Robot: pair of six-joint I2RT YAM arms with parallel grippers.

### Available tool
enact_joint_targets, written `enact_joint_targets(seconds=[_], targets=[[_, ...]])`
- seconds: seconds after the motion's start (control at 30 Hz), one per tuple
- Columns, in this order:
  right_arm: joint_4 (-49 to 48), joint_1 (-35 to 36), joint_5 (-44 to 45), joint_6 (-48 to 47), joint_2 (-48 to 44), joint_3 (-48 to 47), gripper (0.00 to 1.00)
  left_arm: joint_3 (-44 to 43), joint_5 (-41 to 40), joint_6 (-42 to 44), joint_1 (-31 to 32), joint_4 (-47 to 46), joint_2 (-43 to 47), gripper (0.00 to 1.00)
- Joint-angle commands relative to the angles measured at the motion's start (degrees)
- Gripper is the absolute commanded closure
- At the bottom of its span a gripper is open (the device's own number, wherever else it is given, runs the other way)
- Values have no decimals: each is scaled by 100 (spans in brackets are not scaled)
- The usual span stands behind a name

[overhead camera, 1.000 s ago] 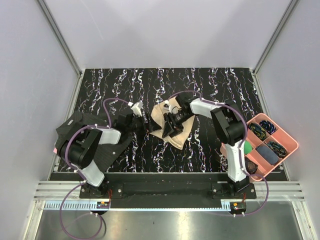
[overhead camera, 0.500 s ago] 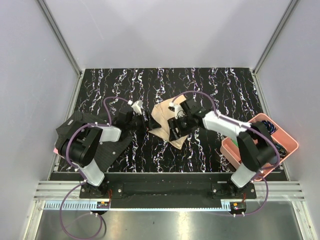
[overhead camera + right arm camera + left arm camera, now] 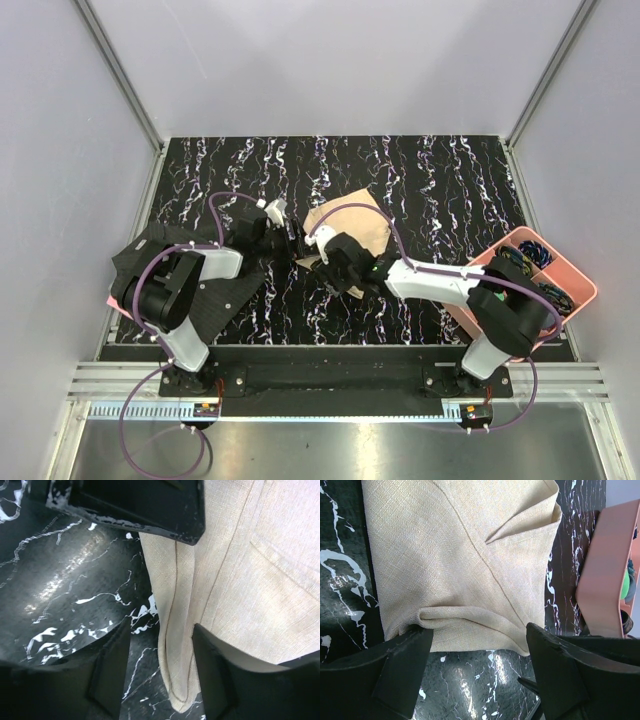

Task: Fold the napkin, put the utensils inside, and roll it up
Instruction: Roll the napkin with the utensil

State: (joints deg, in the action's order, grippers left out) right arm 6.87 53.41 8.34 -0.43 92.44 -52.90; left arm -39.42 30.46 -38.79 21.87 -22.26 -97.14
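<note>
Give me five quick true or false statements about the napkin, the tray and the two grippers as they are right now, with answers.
1. The napkin lies on the black marbled table. True.
2. The pink tray sits on the robot's left side. False: it is on the right side, by the right arm.
3. The left gripper has its jaws apart. True.
4. The napkin is rolled into a tight tube. False: it lies mostly flat, with creases and one folded edge.
5. A folded edge of the napkin runs between the fingers of the right gripper. True.
</note>
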Motion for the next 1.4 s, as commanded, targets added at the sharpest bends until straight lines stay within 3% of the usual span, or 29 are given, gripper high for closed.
enact_joint_targets(seconds=[0.0, 0.2, 0.37, 0.6, 0.77, 0.97, 1.17, 1.37], targets=[[-406, 205, 563, -291, 247, -27, 47, -31, -75, 222, -51, 468, -138, 18], [-345, 249, 774, -318, 520, 8, 60, -57, -66, 275, -69, 556, -121, 18], [-257, 249, 845, -353, 783, -53, 65, -83, -31, 301, -86, 582, -112, 18], [498, 249, 487, -283, 1013, -396, 100, -66, -40, 293, -191, 530, 63, 15], [1061, 188, -200, -46, 881, -765, 100, 4, -101, 441, -411, 678, 564, 12], [1369, -207, -1868, 297, 924, -1038, 100, 206, -329, 802, -447, 1056, 1127, 11], [1361, -928, -3405, 368, 1038, -1117, 100, 496, -532, 1083, -490, 1092, 1531, 10], [1352, -1569, -4812, 412, 1442, -1231, 100, 593, -111, 1233, -490, 751, 1470, 10]])
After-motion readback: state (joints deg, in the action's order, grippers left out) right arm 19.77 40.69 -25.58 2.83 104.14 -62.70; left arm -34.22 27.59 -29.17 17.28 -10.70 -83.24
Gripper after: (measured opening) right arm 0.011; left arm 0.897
